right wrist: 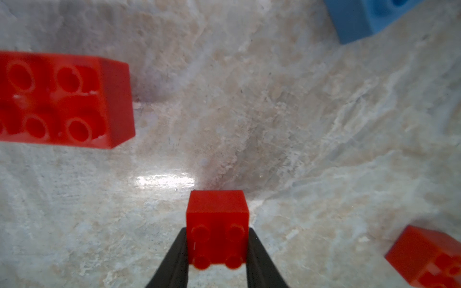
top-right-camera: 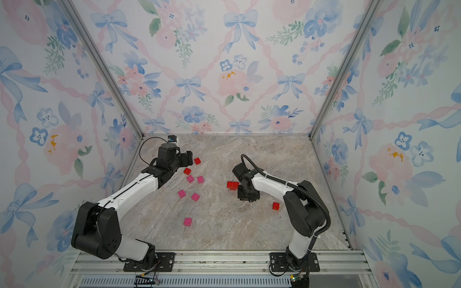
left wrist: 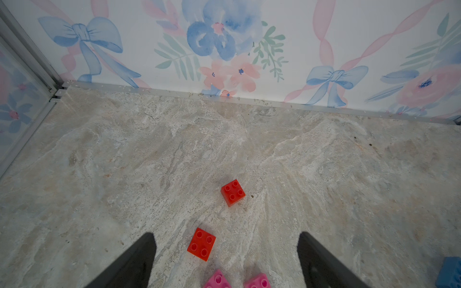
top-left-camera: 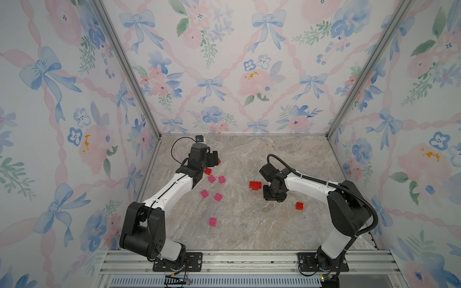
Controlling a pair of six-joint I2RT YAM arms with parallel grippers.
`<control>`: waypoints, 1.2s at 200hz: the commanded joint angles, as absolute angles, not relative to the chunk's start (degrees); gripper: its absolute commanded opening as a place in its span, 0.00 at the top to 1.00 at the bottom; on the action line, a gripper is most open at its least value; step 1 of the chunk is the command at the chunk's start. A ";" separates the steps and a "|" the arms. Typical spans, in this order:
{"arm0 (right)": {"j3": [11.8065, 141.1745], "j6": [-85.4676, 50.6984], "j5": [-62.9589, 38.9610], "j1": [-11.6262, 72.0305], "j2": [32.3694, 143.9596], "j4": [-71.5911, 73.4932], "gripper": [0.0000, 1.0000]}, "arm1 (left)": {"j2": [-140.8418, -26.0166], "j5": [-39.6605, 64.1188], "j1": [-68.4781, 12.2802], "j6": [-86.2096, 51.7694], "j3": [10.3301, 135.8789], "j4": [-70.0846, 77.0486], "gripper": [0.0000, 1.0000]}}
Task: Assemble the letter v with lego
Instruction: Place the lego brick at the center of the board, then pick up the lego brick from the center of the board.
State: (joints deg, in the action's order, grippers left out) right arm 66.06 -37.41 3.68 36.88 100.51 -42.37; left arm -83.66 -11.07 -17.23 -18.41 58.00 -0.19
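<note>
The left tool [left wrist: 226, 235] stands open, its black fingers [left wrist: 134, 261] well apart over the marbled tabletop [left wrist: 99, 174]. The near red brick [left wrist: 201, 244] lies between the fingertips, studs up. The far red brick [left wrist: 233, 192] lies beyond it. Two pink bricks [left wrist: 217, 279] [left wrist: 258, 281] and a blue brick [left wrist: 450, 273] are cut off at the frame edge.

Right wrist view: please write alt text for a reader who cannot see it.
The right gripper holds a red square brick over the marbled table. Nearby lie a wider red block, a second red brick and a blue brick, each partly cut off.
</note>
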 commanded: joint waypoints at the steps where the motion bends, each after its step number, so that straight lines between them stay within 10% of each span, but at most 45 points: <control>1: 66.59 -38.29 4.56 37.35 100.42 -44.11 0.46 | -83.14 -11.22 -17.65 -18.05 57.36 -0.54 0.09; 28: 67.12 -38.81 5.00 35.90 96.43 -48.59 0.31 | -83.41 -11.36 -17.68 -17.93 57.32 -0.58 0.09; 87: 55.47 -32.98 5.72 16.69 78.20 -57.65 0.41 | -83.31 -10.68 -17.91 -17.89 57.46 -0.72 0.09; 240: 50.10 -22.91 -2.59 7.73 89.03 -46.17 0.52 | -84.20 -11.17 -17.97 -17.36 57.35 -1.00 0.08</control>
